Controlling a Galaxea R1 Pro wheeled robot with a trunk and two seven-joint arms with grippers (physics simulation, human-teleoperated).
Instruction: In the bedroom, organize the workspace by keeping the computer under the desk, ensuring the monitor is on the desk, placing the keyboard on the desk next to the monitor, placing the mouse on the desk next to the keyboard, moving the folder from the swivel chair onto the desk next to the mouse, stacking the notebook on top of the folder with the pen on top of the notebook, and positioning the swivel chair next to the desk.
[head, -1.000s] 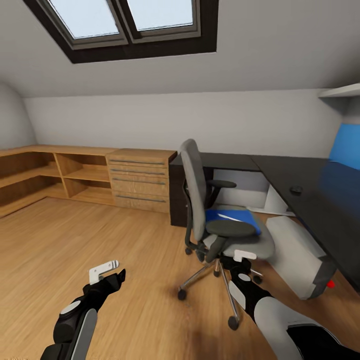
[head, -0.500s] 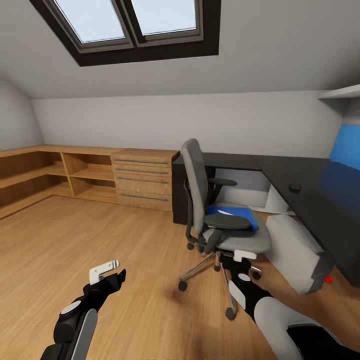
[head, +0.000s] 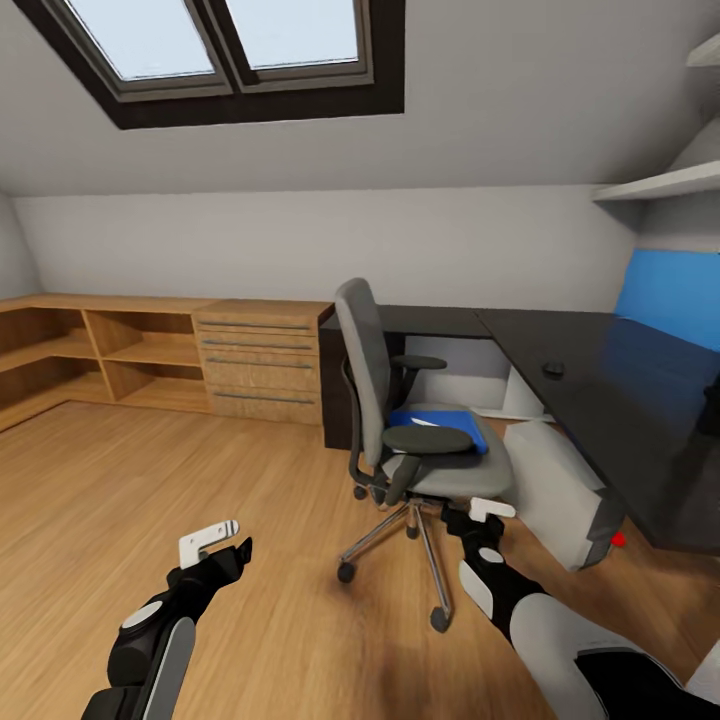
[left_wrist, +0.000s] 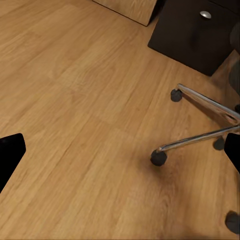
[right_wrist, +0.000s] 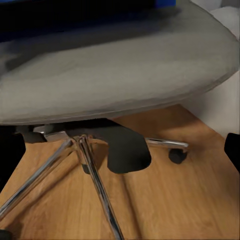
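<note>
A: Head view, item one: swivel chair (head: 400, 420), standing just beside the bench (head: 600, 380), its back turned away from the bench.
B: Item two?
A: Folder (head: 440, 422), blue, lying flat on the chair seat; a pale stick on top of the folder, likely the pen.
B: Hands?
A: Left gripper (head: 215, 545) over bare floor, well apart from the chair; right gripper (head: 480, 515) low, near the chair's seat edge. Both sets of fingers look released, holding nothing.
B: Handling note?
A: My judgement: raise the right arm above seat height, clear the chair's armrest (head: 428, 440), then pinch the folder's near edge, keeping it level.
</note>
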